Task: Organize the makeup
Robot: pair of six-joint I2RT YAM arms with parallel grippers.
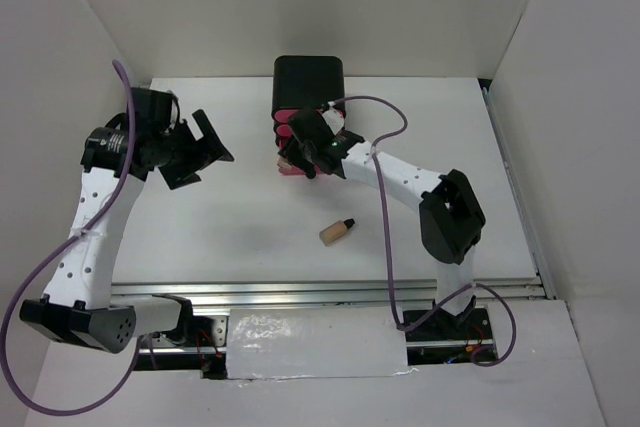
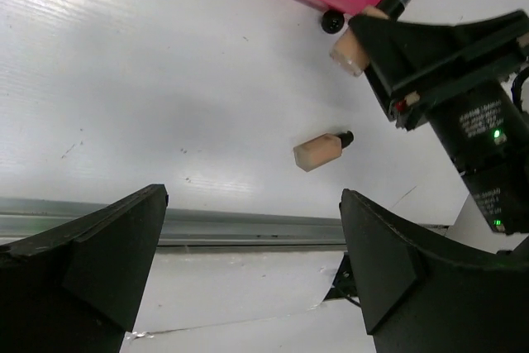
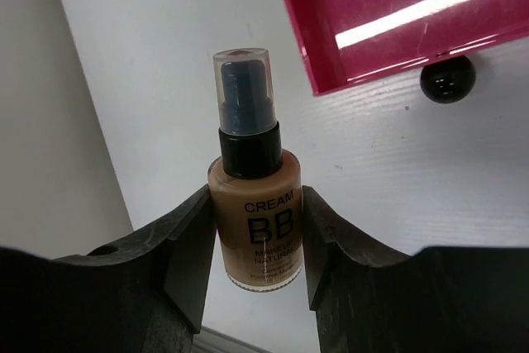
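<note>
The right tool (image 3: 254,197) grips a beige BB cream bottle with a black collar and clear cap (image 3: 252,233) by its body. The cap points towards a pulled-out pink plastic drawer (image 3: 388,14) with a round black knob (image 3: 446,78). That drawer belongs to the black box (image 1: 310,79) at the far side of the white worktop (image 1: 240,232). A second beige bottle with a black cap (image 1: 338,232) lies on its side on the worktop, well apart from both tools. The left tool (image 2: 252,200) hangs above the worktop with its jaws wide and nothing between them.
</note>
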